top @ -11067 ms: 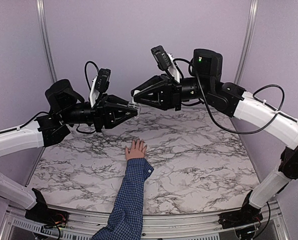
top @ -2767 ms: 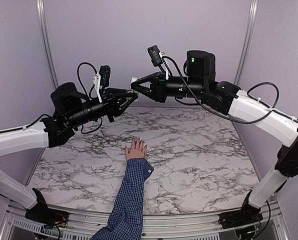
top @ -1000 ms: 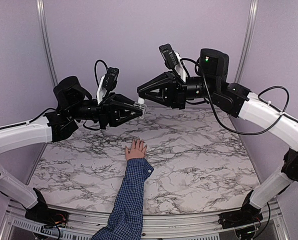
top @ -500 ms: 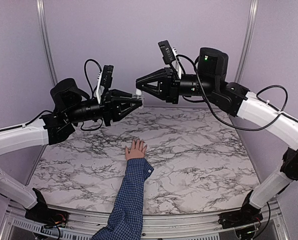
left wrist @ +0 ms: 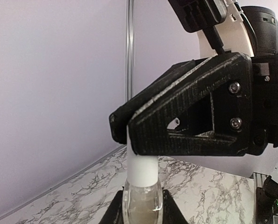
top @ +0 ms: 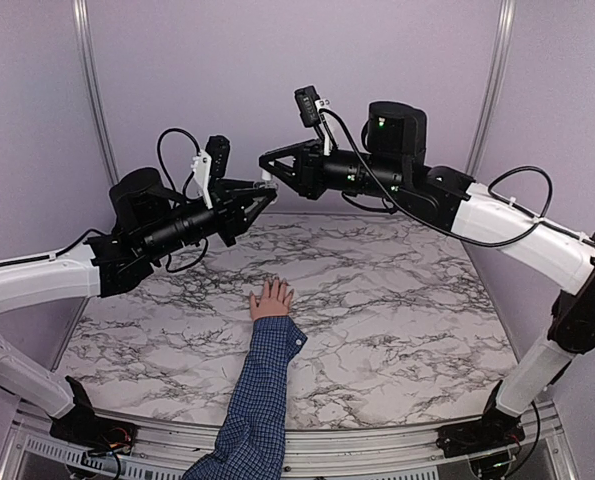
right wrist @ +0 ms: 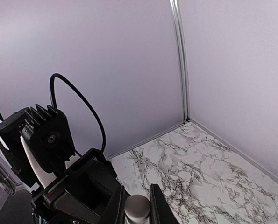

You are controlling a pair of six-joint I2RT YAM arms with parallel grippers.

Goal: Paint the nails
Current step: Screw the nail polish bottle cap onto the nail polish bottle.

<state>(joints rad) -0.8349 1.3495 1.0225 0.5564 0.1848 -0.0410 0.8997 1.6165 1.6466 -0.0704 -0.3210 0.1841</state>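
Table (top: 407,320) is carrying the hand (top: 271,299), lying flat; well above it, left jaws are clamping the clear bottle (left wrist: 142,207) steady while right jaws are pinching its white cap (left wrist: 143,170), prob. to unscrew; nails (top: 274,284) are facing up on spread fingers

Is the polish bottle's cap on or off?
On: the white cap sits on the bottle, right gripper clamped around it.
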